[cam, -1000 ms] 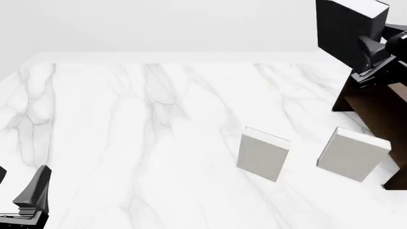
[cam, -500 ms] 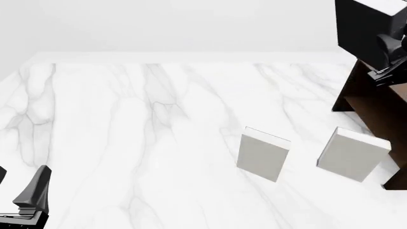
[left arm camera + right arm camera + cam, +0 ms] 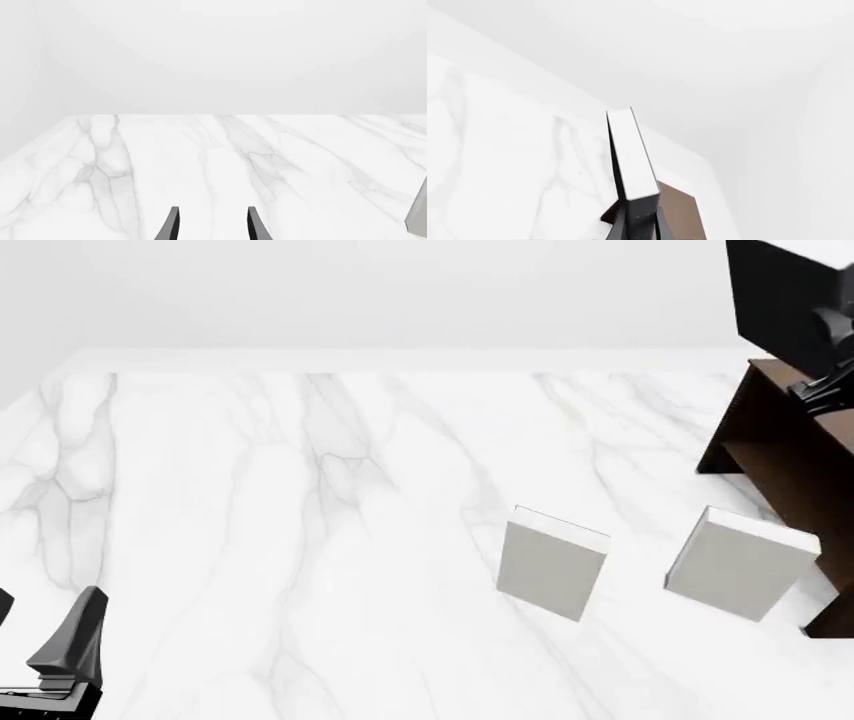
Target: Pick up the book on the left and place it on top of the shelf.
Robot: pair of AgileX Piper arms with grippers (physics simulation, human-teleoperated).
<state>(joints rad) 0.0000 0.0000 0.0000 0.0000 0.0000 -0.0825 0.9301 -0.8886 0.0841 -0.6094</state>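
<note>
Carrying the book rightward, the right gripper now holds it high at the far right of the scene, above the shelf. Across the three front views the dark cover has slid steadily toward the right edge: a second ago its top was already cut off and it already reached across the shelf's far corner; now much of it is cut off by the frame, and its lower part overlaps the shelf's top edge. The right wrist view shows the jaws closed on the lower end of the book, which stands upright between them with its white page edge facing the camera and the brown shelf just behind and below.

Judged from this, the transport stage is nearly done; what remains is lowering and release onto the shelf top. Whether the book already clears the top surface cannot be told, since the contact zone is partly out of frame.

Nothing else has moved. The two pale books stand unchanged on the table. The left gripper rests at the near left, jaws parted and empty.
</note>
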